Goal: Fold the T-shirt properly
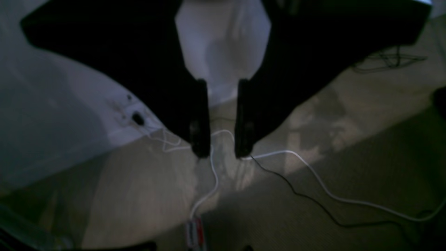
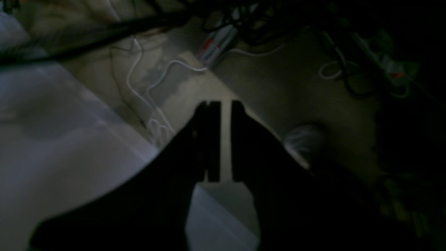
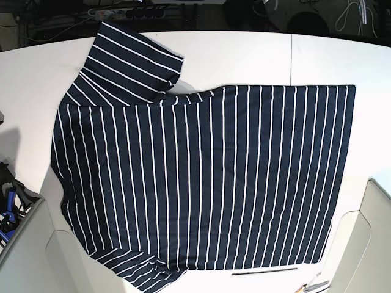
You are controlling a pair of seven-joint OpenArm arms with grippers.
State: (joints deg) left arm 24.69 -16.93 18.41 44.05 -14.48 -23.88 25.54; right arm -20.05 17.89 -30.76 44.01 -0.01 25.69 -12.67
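Note:
The T-shirt [image 3: 201, 177], dark navy with thin white stripes, lies spread flat on the white table [image 3: 244, 55], collar end to the left. One sleeve [image 3: 131, 61] lies folded at the top left, the other [image 3: 137, 268] at the bottom left. Neither gripper shows in the base view. In the left wrist view my left gripper [image 1: 222, 153] is open and empty, hanging past the table's edge [image 1: 52, 104] over the floor. My right gripper [image 2: 225, 103] also holds nothing; its jaws stand only slightly apart, beside the table [image 2: 52, 139]. No shirt shows in either wrist view.
White arm housings sit at the base view's bottom corners [image 3: 30, 256] [image 3: 372, 244]. A thin black strip [image 3: 264, 271] and small pens [image 3: 308, 285] lie by the shirt's near edge. On the floor are a power strip [image 1: 194, 233] [image 2: 216, 45] and loose cables [image 1: 313, 174].

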